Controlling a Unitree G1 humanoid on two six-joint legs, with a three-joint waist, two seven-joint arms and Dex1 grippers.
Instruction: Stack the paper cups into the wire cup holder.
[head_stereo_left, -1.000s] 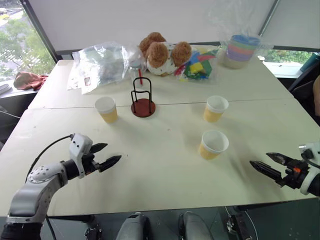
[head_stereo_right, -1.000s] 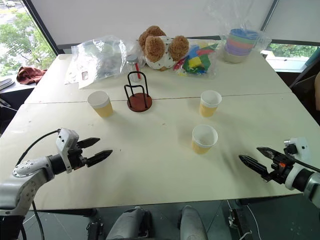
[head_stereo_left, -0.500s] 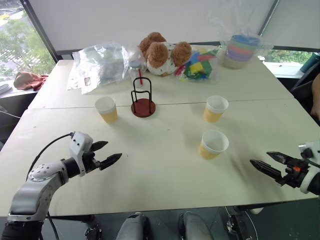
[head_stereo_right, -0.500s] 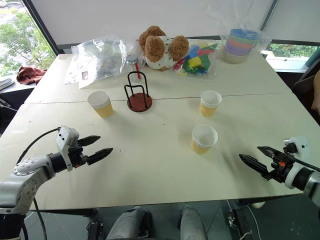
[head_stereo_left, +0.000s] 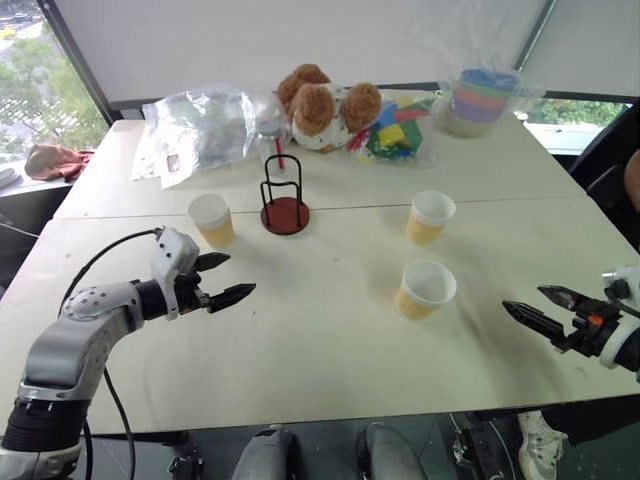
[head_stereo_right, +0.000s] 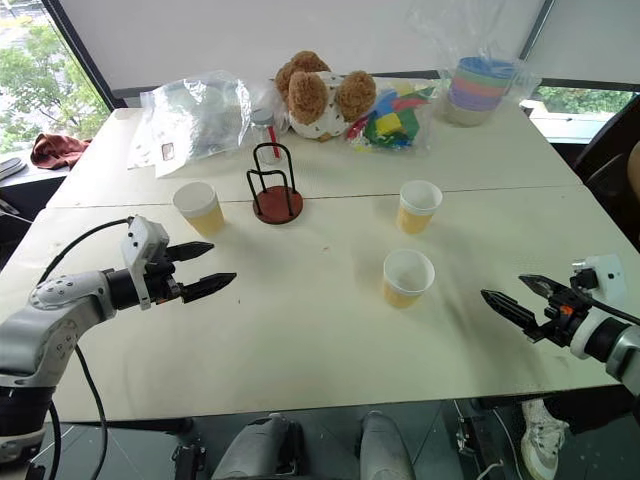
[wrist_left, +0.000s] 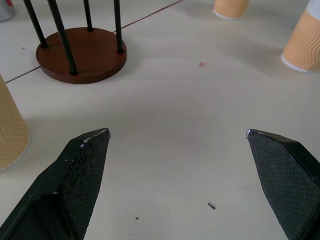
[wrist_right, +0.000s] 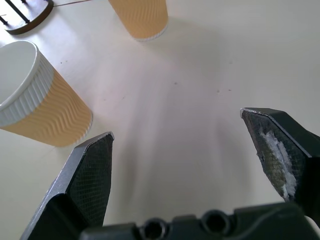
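Pale cream laminate table (head_stereo_left: 330, 350) beside bright windows, left gripper (head_stereo_left: 222, 277) fingers spread wide and empty, three yellow-orange paper cups (head_stereo_left: 211, 219) and dark-red wire cup holder (head_stereo_left: 285, 205) ahead of its fingertips, right gripper (head_stereo_left: 540, 306) spread, nearest cup just beyond.

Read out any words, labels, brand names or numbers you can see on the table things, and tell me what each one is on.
No text here can be read.
Small dark label on the clear plastic bag: too small and blurred to read.
Paper cups: plain wavy ribbing, no print.
Wire cup holder: no markings.
Wrapped pastel cup stack: no legible print.
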